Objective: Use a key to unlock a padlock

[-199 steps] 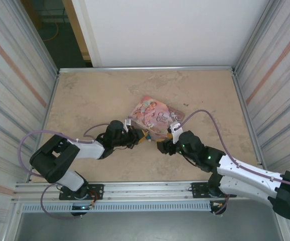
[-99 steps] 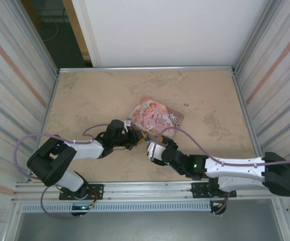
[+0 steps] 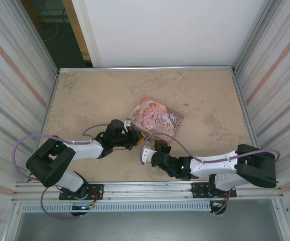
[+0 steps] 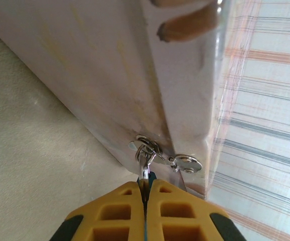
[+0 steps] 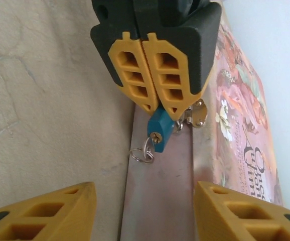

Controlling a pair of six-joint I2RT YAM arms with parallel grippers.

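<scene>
The pink tin (image 3: 155, 116) lies in the middle of the table. The blue padlock (image 5: 161, 131) hangs by its silvery shackle (image 4: 144, 161) from the tin's hasp (image 4: 185, 163). My left gripper (image 5: 150, 103) is shut on the padlock's body, its yellow fingers (image 4: 120, 211) pressed together with a blue sliver between them. The key (image 5: 154, 136) is a thin sliver at the keyhole, with small rings (image 5: 142, 152) hanging from it. My right gripper (image 5: 145, 211) is open just short of the padlock, holding nothing. From above, the left gripper (image 3: 133, 137) and right gripper (image 3: 152, 150) meet at the tin's near side.
The tin's plain metal side (image 5: 157, 201) runs between my right fingers (image 5: 49, 211). Corrugated walls (image 3: 265, 75) close in the table on both sides. Open tabletop (image 3: 100, 95) lies beyond and to the left of the tin.
My right arm has swung left and toward the near edge, bringing its gripper from the tin's right front corner to just below the left gripper. The left gripper stays shut on the padlock.
</scene>
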